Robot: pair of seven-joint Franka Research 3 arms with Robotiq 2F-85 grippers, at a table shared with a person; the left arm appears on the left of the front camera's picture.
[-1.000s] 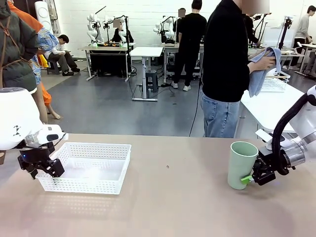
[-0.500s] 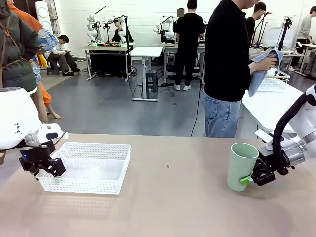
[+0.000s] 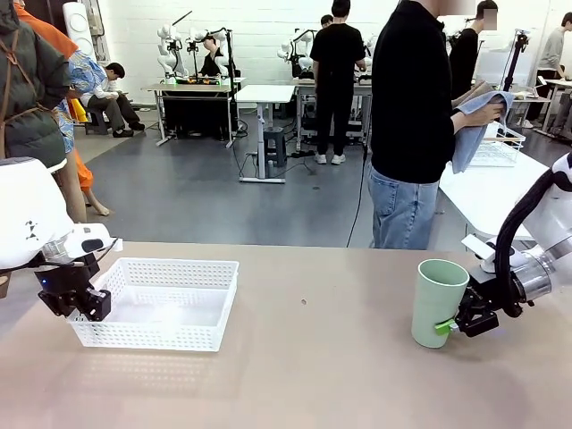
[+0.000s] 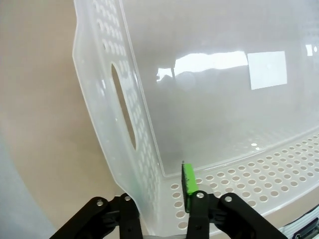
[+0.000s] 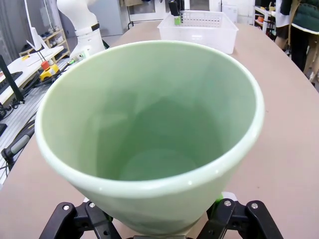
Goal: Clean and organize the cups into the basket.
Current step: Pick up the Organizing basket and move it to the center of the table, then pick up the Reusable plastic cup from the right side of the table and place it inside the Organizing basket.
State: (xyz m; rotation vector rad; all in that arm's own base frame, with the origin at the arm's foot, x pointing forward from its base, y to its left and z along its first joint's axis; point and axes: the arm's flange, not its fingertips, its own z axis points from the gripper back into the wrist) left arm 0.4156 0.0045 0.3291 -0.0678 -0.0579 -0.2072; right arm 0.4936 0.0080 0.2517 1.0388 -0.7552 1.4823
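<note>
On the table (image 3: 304, 384), the white basket (image 3: 152, 336) sits toward the left edge, nothing in it. The mint cup (image 3: 438, 299) stands mouth up near the right edge, leaning slightly; we cannot tell whether its base touches the table. Our left gripper (image 4: 159, 199) pinches the basket's short wall beside the handle cut-out, one finger outside and the green pad (image 4: 188, 181) inside. Our right gripper (image 3: 451, 323) is clamped low on the cup. We judge that low grip risky: the cup may pivot or slip in transit, or clip the rim and tip the light basket.
</note>
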